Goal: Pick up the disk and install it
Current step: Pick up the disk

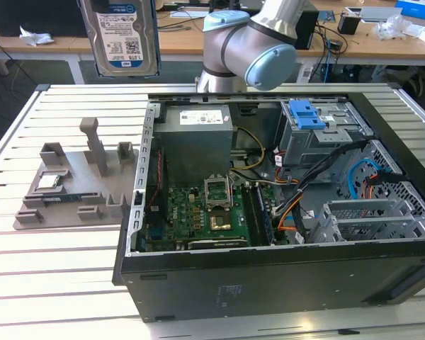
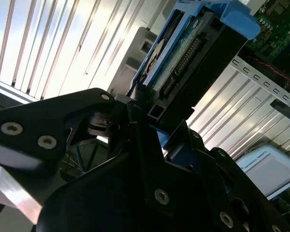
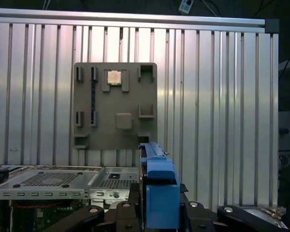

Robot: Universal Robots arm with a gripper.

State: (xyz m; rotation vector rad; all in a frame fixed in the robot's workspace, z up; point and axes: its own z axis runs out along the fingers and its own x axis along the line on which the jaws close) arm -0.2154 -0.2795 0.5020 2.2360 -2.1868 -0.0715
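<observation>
a robot arm (image 1: 248, 42) stands behind an open desktop computer case (image 1: 269, 283) that lies on its side on a slatted aluminium table (image 1: 57, 283). the disk (image 1: 124, 35), a silver-grey hard drive with a blue-and-white label, hangs upright in the air near the top of the exterior view, towards the exterior view's left. it is well apart from the case and clear of the table.

in the second wrist view the gripper (image 2: 147, 113) is clamped on one end of the disk (image 2: 183, 53), its black fingers (image 2: 63, 125) pressed against the drive's sides. the connector edge faces the camera, with the blue rail frame (image 2: 237, 21) along the drive beside it. in the first wrist view the blue rail frame (image 3: 159, 188) runs forward from the gripper, high over a grey fixture tray (image 3: 130, 96).

the fixture tray (image 1: 64, 191) sits on the table at the exterior view's left of the case, with a small square processor chip (image 1: 48, 181) resting in one pocket. inside the case are a grey power supply box (image 1: 198, 142), a green motherboard (image 1: 198, 212), and a metal drive bay with a blue latch (image 1: 304, 117) towards the exterior view's right.

by my reading the pick-up is done and the carry is in hand. the install is not yet begun. seating the disk would call for crossing over the case to the drive bay, turning the disk so its rails line up with the bay's guides, and keeping clear of the loose cables beside it.
</observation>
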